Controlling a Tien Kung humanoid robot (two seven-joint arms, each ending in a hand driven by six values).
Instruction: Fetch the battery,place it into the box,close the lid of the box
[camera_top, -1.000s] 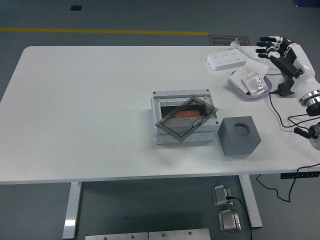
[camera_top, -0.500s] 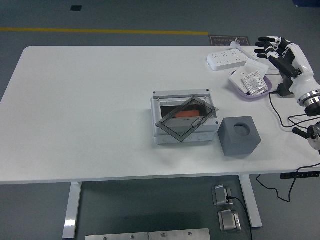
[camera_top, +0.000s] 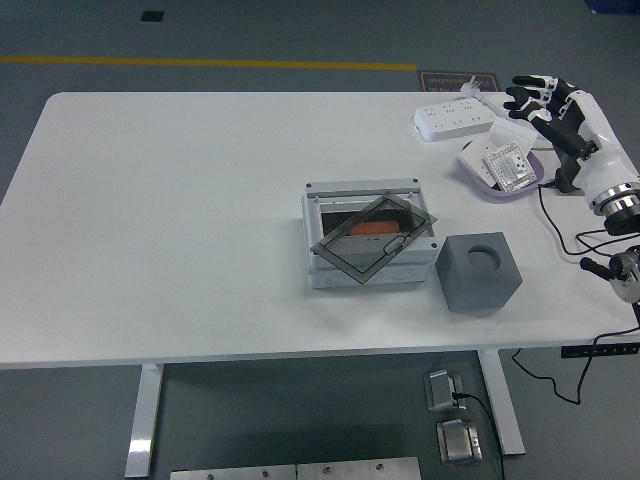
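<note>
While raised, right hand (camera_top: 545, 98) fingers spread

Bright, even overhead light fills the scene; the white rectangular worktop (camera_top: 180, 220) shows no glare. The grey foam cube (camera_top: 480, 271) casts a faint, soft shadow. Focus is sharp throughout.

One box (camera_top: 368, 236), one lid (camera_top: 374, 236), one orange battery (camera_top: 378, 229), one grey block (camera_top: 480, 271), one power strip (camera_top: 454, 119), one purple dish (camera_top: 500, 166), one hand (camera_top: 552, 103), one table (camera_top: 180, 220).
</note>
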